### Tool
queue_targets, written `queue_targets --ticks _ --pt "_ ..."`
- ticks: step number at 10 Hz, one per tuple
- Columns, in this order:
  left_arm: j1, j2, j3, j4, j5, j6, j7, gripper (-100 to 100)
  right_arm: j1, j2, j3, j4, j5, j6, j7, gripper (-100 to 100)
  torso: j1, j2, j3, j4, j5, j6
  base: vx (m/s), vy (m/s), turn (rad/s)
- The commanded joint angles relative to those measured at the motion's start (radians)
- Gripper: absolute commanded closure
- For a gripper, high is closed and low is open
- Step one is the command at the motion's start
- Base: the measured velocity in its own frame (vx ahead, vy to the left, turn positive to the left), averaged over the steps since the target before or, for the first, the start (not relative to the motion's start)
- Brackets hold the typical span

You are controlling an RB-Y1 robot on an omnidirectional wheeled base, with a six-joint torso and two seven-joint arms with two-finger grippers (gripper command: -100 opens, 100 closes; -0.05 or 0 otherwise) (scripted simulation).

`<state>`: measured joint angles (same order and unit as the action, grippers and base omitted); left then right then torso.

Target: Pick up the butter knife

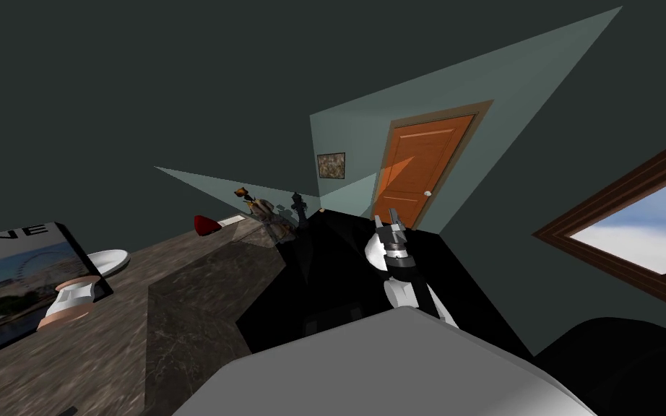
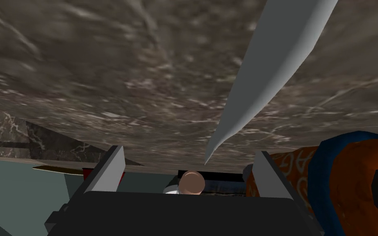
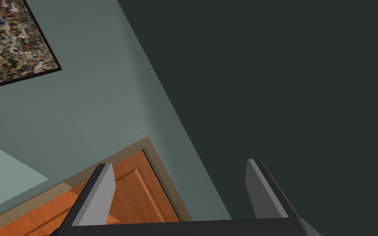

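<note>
Just beyond my left hand [image 2: 189, 150], fingers spread, the grey butter knife [image 2: 266, 69] lies on the marbled brown surface [image 2: 102, 82], tip pointing between them. My right hand [image 3: 178, 163] is spread, holding nothing.

Long grey tapering butter knife [image 2: 266, 73]: far end cut off by the frame edge.
Orange-and-blue patterned rounded vessel [image 2: 348, 184]: clipped at the frame edge, lower part behind the left pincer [image 2: 188, 150] body.
Pale pink round knob [image 2: 192, 182]: half hidden by the same body.
Flat cityscape panel lettered "ANE" [image 1: 6, 282]: lettering clipped at the edge.
Small tan-and-dark cluster [image 1: 263, 209] at the far end of the mottled brown tabletop [image 1: 180, 274]: too small to identify.
</note>
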<state>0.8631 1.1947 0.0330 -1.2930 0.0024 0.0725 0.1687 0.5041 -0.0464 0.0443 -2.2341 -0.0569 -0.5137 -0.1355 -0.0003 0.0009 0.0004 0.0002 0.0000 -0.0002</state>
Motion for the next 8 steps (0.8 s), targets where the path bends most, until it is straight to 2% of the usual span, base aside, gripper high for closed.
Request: queue_targets --ticks 1,2,4,5,7,8 --pt "-0.008 -0.006 -0.009 0.032 -0.050 -0.019 0.050 -100 0.000 0.000 0.000 0.000 0.000 0.000 0.000 0 0.000 0.000 0.000 0.000 0.000 0.000 0.003 -0.006 -0.077" --pt "-0.008 -0.006 -0.009 0.032 -0.052 -0.019 0.059 -100 0.000 0.000 0.000 0.000 0.000 0.000 0.000 0 0.000 0.000 0.000 0.000 0.000 0.000 0.003 -0.004 -0.025" --pt "-0.022 -0.015 -0.022 0.076 -0.120 -0.045 0.123 -100 0.000 0.000 0.000 0.000 0.000 0.000 0.000 0 0.000 0.000 0.000 0.000 0.000 0.000 0.002 -0.006 -0.064" --pt "-0.022 -0.015 -0.022 0.076 -0.122 -0.045 0.132 -100 0.000 0.000 0.000 0.000 0.000 0.000 0.000 0 0.000 0.000 0.000 0.000 0.000 0.000 0.001 -0.003 -0.027" --pt "-0.036 -0.024 -0.035 0.121 -0.189 -0.070 0.196 -100 0.000 0.000 0.000 0.000 0.000 0.000 0.000 0 0.000 0.000 0.000 0.000 0.000 0.000 0.002 -0.006 -0.054" --pt "-0.036 -0.024 -0.035 0.121 -0.192 -0.070 0.204 -100 0.000 0.000 0.000 0.000 0.000 0.000 0.000 0 0.000 0.000 0.000 0.000 0.000 0.000 0.002 -0.004 -0.035"
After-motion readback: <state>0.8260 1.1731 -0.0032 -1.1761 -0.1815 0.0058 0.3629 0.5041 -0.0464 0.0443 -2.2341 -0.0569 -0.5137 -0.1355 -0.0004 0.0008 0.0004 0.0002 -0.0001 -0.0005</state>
